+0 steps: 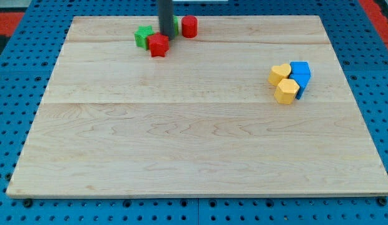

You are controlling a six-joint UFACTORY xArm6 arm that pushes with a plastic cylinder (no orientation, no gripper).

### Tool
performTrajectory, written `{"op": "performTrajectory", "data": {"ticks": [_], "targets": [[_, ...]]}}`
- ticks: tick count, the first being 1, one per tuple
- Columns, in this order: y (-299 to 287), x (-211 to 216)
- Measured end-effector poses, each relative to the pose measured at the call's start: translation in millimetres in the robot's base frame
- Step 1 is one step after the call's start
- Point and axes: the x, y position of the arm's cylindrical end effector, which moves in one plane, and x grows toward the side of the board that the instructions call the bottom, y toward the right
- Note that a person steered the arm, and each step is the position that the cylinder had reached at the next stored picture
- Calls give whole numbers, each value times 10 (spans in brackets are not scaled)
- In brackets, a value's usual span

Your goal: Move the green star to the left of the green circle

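The green star (142, 35) lies near the view's top, left of centre, touching a red star (158, 45) at its lower right. My tip (166, 39) stands just right of the green star and right above the red star. The green circle (174, 27) shows only as a sliver to the right of the rod, mostly hidden behind it. A red cylinder (189, 26) stands right of that sliver. The green star lies to the left of the green circle, with the rod between them.
At the view's right sits a cluster: a yellow heart (280, 73), a yellow hexagon (286, 91) and two blue blocks (300, 69) (304, 82). The wooden board (194, 150) lies on a blue perforated table.
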Motion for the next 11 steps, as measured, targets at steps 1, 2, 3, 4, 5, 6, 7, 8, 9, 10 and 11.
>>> {"op": "performTrajectory", "data": {"ticks": [1, 2, 3, 4, 5, 6, 7, 8, 9, 10, 11], "targets": [[-408, 0], [-290, 99], [-575, 283], [-818, 349], [-1015, 221], [-1493, 291], [-1646, 238], [-1497, 84], [-1068, 7], [-627, -55], [-368, -55]]}}
